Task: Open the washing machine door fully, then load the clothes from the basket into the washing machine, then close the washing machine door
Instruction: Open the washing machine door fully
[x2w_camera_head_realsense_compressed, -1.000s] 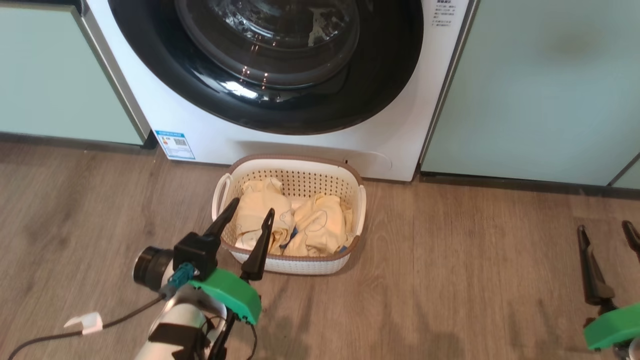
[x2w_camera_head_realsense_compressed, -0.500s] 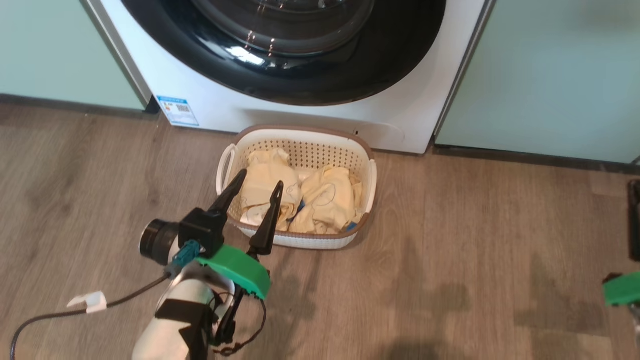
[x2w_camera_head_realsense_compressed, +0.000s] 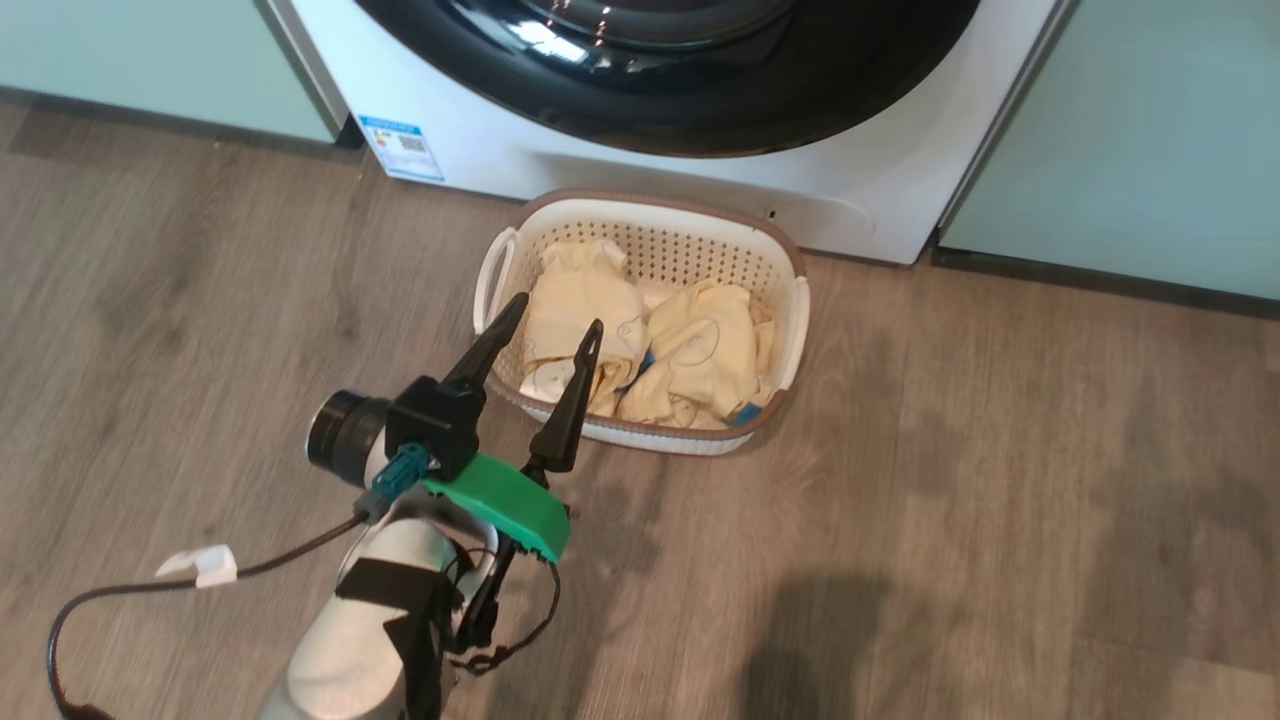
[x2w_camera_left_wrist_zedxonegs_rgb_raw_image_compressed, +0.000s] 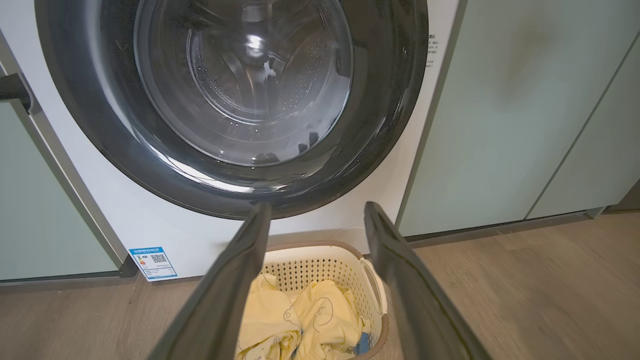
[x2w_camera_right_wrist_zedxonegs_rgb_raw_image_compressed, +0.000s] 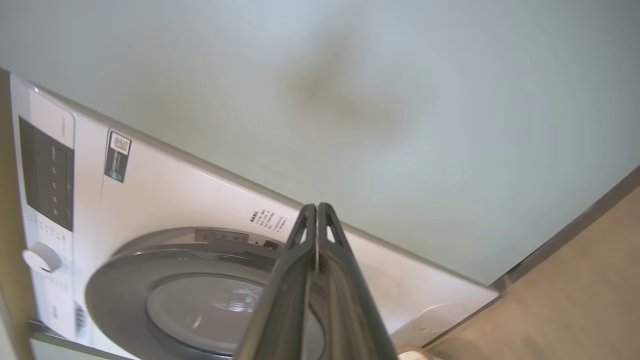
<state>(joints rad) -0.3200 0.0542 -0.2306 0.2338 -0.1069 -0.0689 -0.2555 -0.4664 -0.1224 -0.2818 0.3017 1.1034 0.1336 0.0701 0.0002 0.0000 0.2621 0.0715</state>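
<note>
Washing machine door (x2w_camera_head_realsense_compressed: 690, 95) is shut flush against the washing machine (x2w_camera_head_realsense_compressed: 470, 150) at the top edge of the head view, with its glossy black rim cut off by the frame. A blue label sticker (x2w_camera_head_realsense_compressed: 402, 148) sits at the machine's lower left corner. The basket (x2w_camera_head_realsense_compressed: 797, 300) stands on the floor (x2w_camera_head_realsense_compressed: 950, 500) just in front of the machine, and the pale-yellow clothes (x2w_camera_head_realsense_compressed: 700, 360) are heaped inside it. The left gripper (x2w_camera_head_realsense_compressed: 558, 312) is over the basket's near left corner. Its two dark fingers are spread wide and hold nothing.

In the left wrist view those fingers rise well apart from the bottom edge, with only air between them. The basket and clothes lie low between the fingers. The closed door is above, and the steel drum shows through its domed glass. Pale-green cabinets (x2w_camera_left_wrist_zedxonegs_rgb_raw_image_compressed: 500, 125) flank the machine on both sides.

In the right wrist view the right gripper (x2w_camera_right_wrist_zedxonegs_rgb_raw_image_compressed: 316, 206) is clenched. Its fingers are pressed tip to tip and nothing is caught between them — it touches nothing. Beyond it the machine appears tilted, with the door closed. A dark control panel (x2w_camera_right_wrist_zedxonegs_rgb_raw_image_compressed: 47, 175) and a white knob (x2w_camera_right_wrist_zedxonegs_rgb_raw_image_compressed: 41, 257) are at the left edge, against a pale-green cabinet face.
</note>
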